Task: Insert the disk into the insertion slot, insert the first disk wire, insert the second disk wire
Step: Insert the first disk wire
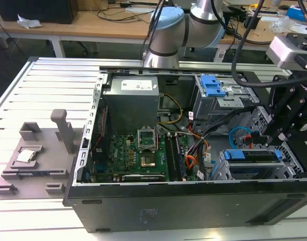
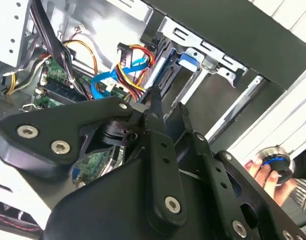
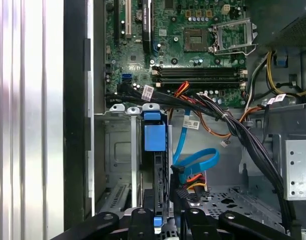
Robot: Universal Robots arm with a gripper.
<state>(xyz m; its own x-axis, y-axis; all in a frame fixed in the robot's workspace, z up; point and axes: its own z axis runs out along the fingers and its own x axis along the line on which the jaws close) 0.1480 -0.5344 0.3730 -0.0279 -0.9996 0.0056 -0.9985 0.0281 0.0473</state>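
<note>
Seating of the disk: the disk (image 1: 251,155) stands on edge inside the insertion slot (image 1: 221,169) at the lower right of the exterior view. Its blue handle faces outward, the end by which it would be pushed home, and this step looks done.
Pincer: the pincer (image 2: 163,106) hangs near the exterior view's right edge, just up and right of the disk. In the second wrist view its tips are drawn narrow, close together. Whether a plug is pinched between them cannot be told.
Why there: judging by the pose, it points down over the case to work at the wires by the disk.
Wires: a blue data cable (image 3: 198,160) loops beside the disk, touching a bundle of red, orange and yellow power wires (image 3: 194,178). Whether either is plugged in cannot be told.
Case: the computer case (image 1: 168,211) lies on its side, open, on the slatted tabletop (image 1: 43,90), which gives access from above. The motherboard (image 1: 138,150) sits mid-frame.
Bystander: a person's hand (image 2: 267,172) holds a small round object outside the case.
</note>
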